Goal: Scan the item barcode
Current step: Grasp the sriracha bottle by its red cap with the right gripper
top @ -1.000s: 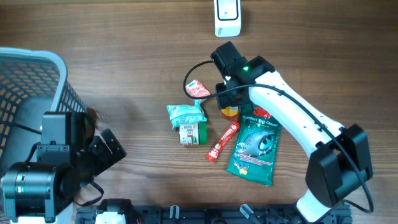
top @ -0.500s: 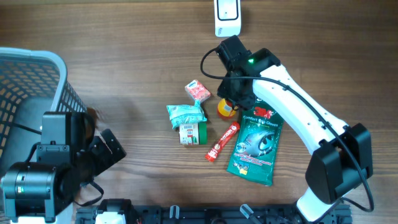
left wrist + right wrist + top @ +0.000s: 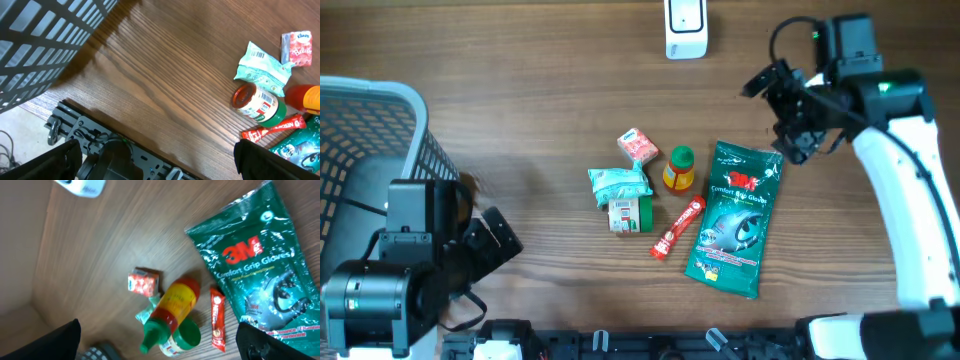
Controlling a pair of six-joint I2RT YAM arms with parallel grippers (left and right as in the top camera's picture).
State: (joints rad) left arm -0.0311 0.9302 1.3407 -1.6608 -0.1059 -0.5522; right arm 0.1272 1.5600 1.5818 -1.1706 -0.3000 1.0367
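Both jaw pairs spread wide, empty. Right gripper (image 3: 777, 113) right of scanner (image 3: 686, 30) (top cut off). Sauce bottle (image 3: 678, 168) below scanner, barcode unreadable. Left gripper (image 3: 156, 161) far below-left, fingertips barely visible.

A dark brown wood-grain tabletop (image 3: 520, 100) fills the scene under even light. Along the tabletop's near edge runs a black metal rail (image 3: 85, 131). Past that edge a pale floor (image 3: 20, 125) shows, a thin cable (image 3: 5, 150) lying on it.
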